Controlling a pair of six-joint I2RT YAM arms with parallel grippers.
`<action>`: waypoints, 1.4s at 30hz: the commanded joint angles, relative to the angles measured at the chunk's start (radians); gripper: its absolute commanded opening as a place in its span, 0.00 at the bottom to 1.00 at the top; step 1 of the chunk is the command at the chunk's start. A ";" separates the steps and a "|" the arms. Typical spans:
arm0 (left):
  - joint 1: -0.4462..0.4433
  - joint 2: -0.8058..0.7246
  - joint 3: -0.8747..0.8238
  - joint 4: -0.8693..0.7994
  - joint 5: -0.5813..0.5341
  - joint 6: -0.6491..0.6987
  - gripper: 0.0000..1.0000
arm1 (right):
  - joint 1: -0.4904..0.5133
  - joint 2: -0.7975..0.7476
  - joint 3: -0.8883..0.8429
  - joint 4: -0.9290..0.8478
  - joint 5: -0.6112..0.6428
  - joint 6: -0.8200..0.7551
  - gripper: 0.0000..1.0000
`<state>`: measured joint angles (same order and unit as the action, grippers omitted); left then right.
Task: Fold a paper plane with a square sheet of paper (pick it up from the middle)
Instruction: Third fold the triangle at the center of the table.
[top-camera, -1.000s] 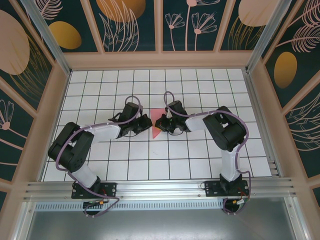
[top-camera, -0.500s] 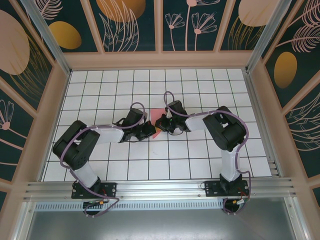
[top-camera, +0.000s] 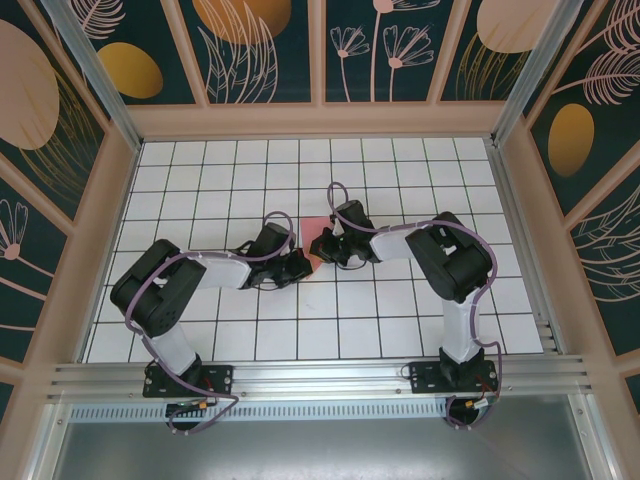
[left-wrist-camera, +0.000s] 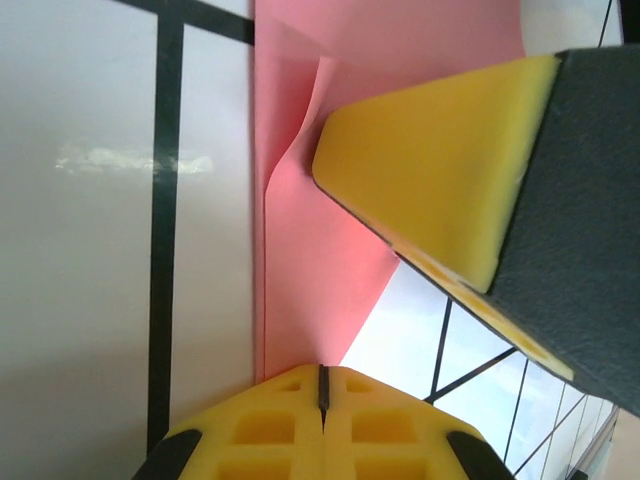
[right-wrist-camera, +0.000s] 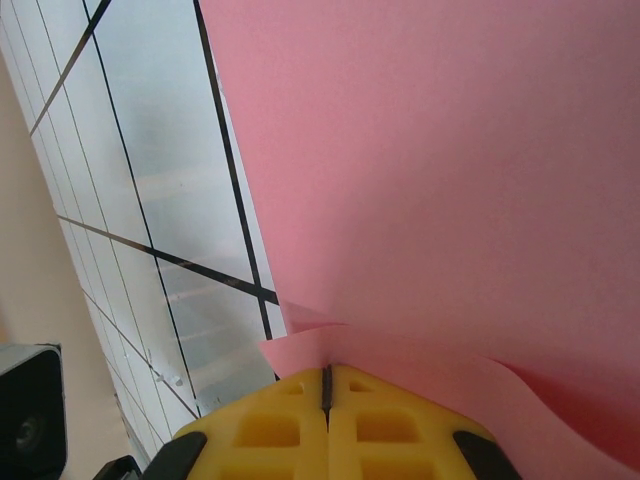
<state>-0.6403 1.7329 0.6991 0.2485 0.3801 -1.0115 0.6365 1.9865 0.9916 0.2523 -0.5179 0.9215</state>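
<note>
**Top view, with both wrist views.** The square sheet of paper (top-camera: 315, 224) lies near the middle of the gridded tabletop (top-camera: 400, 170). It is partly doubled over, and most of it is covered by the two hands that meet on it.

The right hand (top-camera: 318, 247) reaches in from 3 o'clock and has not moved over the last second. Its fingers are pressed together, and in its wrist view a curled flap of the sheet (right-wrist-camera: 450, 170) runs into the seam between them, so it appears to pinch the paper.

The left hand (top-camera: 303, 264) was well apart a second ago, at 9 o'clock of the sheet, with a broad pink triangle showing between the hands. It has since swung toward 5 o'clock. It is now at the sheet's 7 o'clock edge, and only a small pink patch remains visible at 12 o'clock of the hands. Its fingers are also pressed together. In the left wrist view the paper (left-wrist-camera: 310, 260) tapers down to their tips and buckles into a ridge beside the right hand's finger (left-wrist-camera: 430, 170). Whether the left hand grips the sheet or only touches it cannot be told.

**Interpretation.** One hand probably anchors the sheet while the other arrives to set a crease. No dart shape is evident yet, so folding appears to be at an early stage.
</note>
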 joint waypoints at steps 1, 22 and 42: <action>-0.019 0.017 -0.030 -0.008 -0.001 -0.022 0.02 | -0.004 0.066 -0.007 -0.103 0.070 -0.020 0.00; -0.028 -0.065 0.049 -0.047 -0.132 0.016 0.03 | -0.006 0.064 -0.009 -0.093 0.047 -0.022 0.00; -0.028 0.050 0.034 -0.172 -0.159 0.034 0.00 | -0.034 -0.070 0.018 -0.051 -0.019 -0.087 0.02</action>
<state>-0.6643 1.7458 0.7452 0.1940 0.2726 -0.9989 0.6250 1.9793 0.9955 0.2379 -0.5438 0.8906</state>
